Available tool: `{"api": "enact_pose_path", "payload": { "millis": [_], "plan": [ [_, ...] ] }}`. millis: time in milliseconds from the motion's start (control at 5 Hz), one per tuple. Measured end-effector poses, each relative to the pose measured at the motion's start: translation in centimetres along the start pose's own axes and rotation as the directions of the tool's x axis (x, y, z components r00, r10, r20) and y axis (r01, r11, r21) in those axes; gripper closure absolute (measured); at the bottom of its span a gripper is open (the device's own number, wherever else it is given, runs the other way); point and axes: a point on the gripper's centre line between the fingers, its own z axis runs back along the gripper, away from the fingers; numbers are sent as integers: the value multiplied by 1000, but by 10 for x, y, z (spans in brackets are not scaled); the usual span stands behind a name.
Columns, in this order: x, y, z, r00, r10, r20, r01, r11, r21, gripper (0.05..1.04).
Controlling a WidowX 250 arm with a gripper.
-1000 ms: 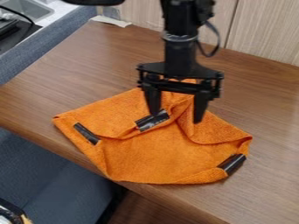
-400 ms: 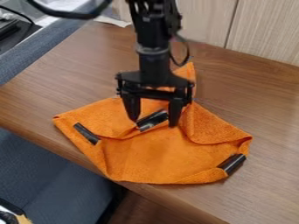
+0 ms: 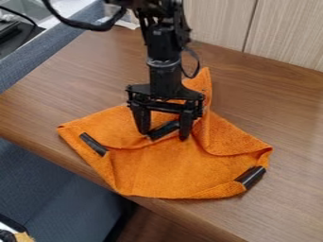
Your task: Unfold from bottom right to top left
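A brown wood-grain table (image 3: pixel 69 71) carries a rumpled orange cloth (image 3: pixel 164 172), partly folded over itself and lying along the near edge; a whitish scrap (image 3: pixel 130 25) sits at the far corner.

Honestly, from my end of the feed I can't read any text, labels, brands, numbers or signs on anything.
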Motion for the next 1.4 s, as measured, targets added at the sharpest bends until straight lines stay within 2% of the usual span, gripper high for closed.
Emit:
{"api": "enact_pose_path", "payload": {
  "millis": [400,600,800,1000,1200,1400],
  "plan": [
    [1,1,-1,1000,18,6,-18,1000,16,668],
    [-4,-1,9,1000,19,19,-19,999,27,847],
    [-10,1,28,997,47,68,-48,999,21,966],
    [-13,2,33,996,71,58,-72,997,14,999],
    [-5,11,44,992,104,73,-104,995,1,1000],
    [13,36,63,976,181,121,-179,984,-24,1000]
  ]
}}
